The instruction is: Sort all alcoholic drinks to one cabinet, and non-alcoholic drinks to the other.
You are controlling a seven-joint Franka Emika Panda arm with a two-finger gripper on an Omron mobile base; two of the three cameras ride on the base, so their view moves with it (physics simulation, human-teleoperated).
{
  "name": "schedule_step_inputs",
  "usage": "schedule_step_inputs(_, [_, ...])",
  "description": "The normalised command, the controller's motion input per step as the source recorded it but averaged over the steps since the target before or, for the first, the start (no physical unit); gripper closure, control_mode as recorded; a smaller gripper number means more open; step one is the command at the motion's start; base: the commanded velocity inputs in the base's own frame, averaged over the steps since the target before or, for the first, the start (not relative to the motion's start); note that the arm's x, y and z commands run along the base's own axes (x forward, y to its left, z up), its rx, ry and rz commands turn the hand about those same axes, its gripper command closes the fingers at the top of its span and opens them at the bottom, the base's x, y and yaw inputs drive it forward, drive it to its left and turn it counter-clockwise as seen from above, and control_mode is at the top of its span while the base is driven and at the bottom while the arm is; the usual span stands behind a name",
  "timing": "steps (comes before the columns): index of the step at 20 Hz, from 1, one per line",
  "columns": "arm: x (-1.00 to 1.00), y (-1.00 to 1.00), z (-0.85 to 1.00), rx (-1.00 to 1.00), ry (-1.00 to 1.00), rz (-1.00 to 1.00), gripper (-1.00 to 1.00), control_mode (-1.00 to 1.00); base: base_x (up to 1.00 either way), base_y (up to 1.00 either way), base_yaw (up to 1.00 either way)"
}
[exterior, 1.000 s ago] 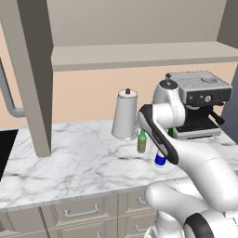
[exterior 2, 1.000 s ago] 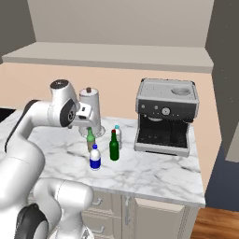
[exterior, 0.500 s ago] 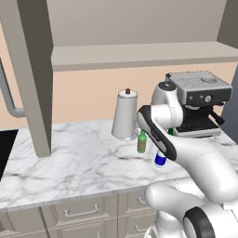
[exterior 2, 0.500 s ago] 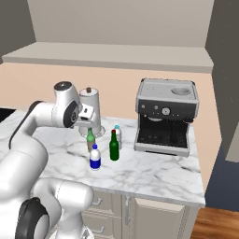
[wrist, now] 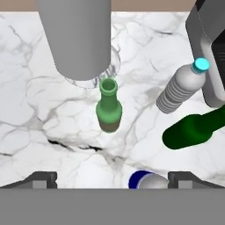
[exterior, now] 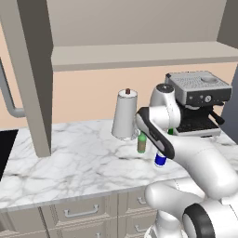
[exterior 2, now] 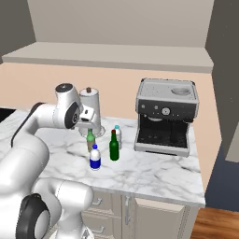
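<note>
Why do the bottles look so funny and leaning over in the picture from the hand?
Hand view: the camera looks almost straight down, so the olive-green bottle, clear bottle and dark green bottle splay outward. Right base view: seen from the side, they stand upright. All views are sharp, with soft flat lighting.

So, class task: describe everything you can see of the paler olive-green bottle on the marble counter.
The paler olive-green bottle is slim, long-necked and looks like glass, with a tan band round its body and an open mouth. It stands upright on the white marble counter, just in front of the grey cone-shaped holder, apart from the other bottles. The open hand hovers above it without touching.
</note>
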Motion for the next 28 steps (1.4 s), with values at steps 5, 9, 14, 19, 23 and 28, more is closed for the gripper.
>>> schedule_step_inputs(5, [0.1, 0.03, -0.11, 0.0, -0.01, 0.0, -1.0, -1.0, 0.0, 0.0, 0.0])
schedule_step_inputs(9, [0.16, 0.0, -0.17, 0.0, 0.0, 0.0, -1.0, -1.0, 0.0, 0.0, 0.0])
schedule_step_inputs(14, [0.18, 0.0, -0.17, 0.0, 0.0, 0.0, -1.0, -1.0, 0.0, 0.0, 0.0])
schedule_step_inputs(19, [0.22, 0.0, -0.14, 0.0, 0.0, 0.0, -1.0, -1.0, 0.0, 0.0, 0.0])
schedule_step_inputs(23, [0.19, 0.0, -0.14, 0.0, 0.0, 0.0, -1.0, -1.0, 0.0, 0.0, 0.0])
schedule_step_inputs(28, [0.12, 0.0, -0.13, 0.0, -0.01, 0.0, -1.0, -1.0, 0.0, 0.0, 0.0])
